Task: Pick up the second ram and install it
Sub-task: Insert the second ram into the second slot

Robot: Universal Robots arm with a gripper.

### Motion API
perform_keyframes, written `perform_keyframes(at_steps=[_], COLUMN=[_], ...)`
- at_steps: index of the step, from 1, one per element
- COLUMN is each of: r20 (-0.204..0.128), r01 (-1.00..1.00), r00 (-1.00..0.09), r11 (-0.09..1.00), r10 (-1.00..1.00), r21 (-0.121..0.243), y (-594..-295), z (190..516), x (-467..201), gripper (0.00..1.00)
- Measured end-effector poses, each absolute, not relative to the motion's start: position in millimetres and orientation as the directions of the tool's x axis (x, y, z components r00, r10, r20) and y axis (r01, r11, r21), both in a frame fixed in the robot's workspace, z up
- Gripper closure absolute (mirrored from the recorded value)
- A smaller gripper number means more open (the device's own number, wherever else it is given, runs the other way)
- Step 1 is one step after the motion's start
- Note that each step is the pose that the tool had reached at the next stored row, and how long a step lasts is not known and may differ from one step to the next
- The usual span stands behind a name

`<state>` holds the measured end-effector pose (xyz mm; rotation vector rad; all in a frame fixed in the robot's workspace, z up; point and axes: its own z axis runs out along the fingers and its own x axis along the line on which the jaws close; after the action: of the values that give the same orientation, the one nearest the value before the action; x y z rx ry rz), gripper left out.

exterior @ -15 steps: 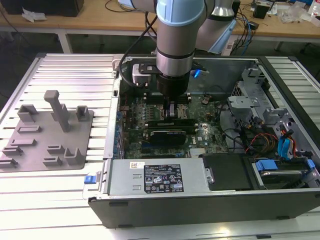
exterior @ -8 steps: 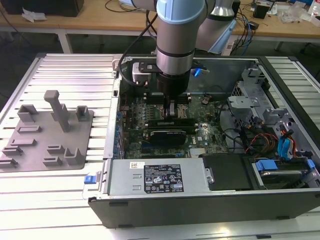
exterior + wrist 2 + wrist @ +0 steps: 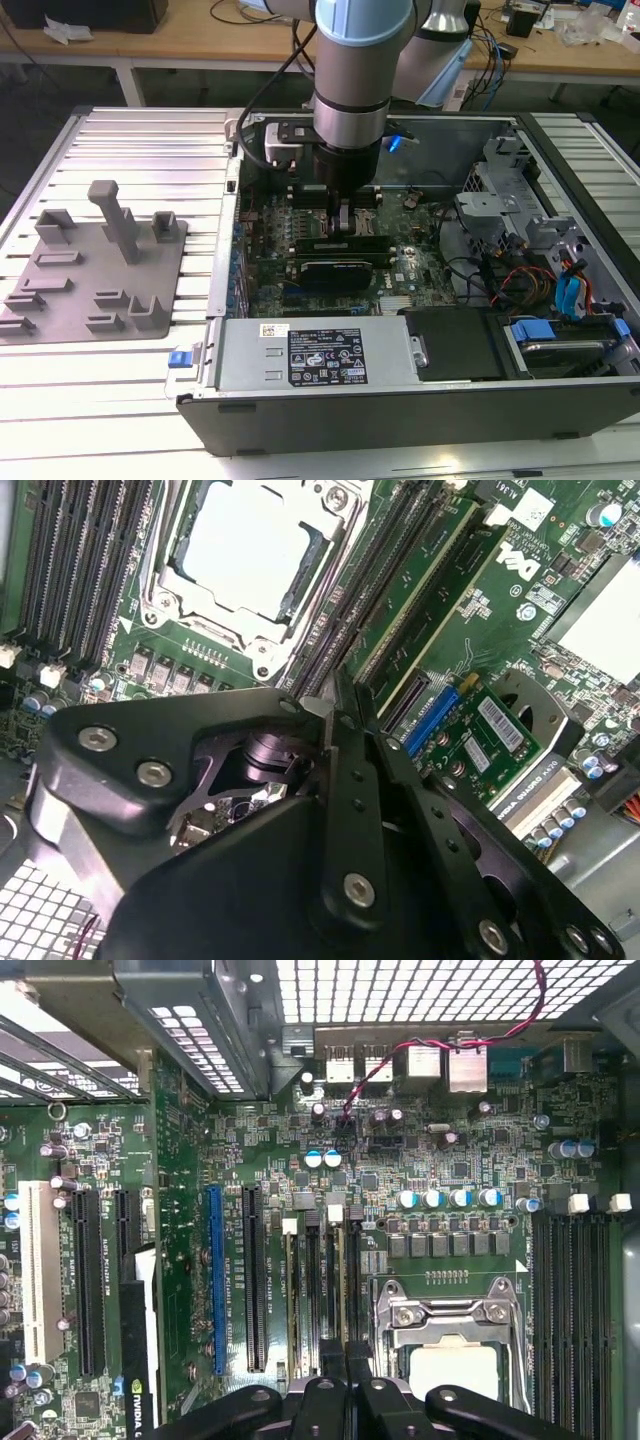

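Over on the exterior view's left, the grey fixture [image 3: 95,260] lies on the ribbed table [image 3: 150,140] with its holders bare. So the pick-up looks done, and I judge the work to be at the installing step.

In the middle the arm [image 3: 350,90] stands nearly upright over the open computer case [image 3: 420,410], wrist pointing straight down. The gripper [image 3: 345,222] hangs low over the motherboard, just behind the black expansion card [image 3: 340,268].

In the second wrist view the fingers [image 3: 345,790] run together to a point, tips pressed close with no gap I can see. Whether they nip anything I cannot tell. Just beside those tips a green stick stands on edge in the slots next to the CPU socket [image 3: 245,550]. I take that for the second ram [image 3: 425,585], though it might be another stick already seated there.

Seating it calls for a straight downward press, square along the slot, until the white end latches close.

On the exterior view's right sit the drive bays [image 3: 560,300] and their cables, well apart from the gripper.
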<state>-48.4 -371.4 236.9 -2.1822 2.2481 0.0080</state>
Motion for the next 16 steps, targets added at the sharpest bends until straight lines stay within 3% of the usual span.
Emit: perform_keyframes(at_steps=[16], r20=[-0.011], r01=[-1.0], r00=[-0.03], r11=[0.03], r10=[-0.999], r21=[-0.001], y=[-371.4], z=[241.5], x=[-45.7], gripper=[0.91])
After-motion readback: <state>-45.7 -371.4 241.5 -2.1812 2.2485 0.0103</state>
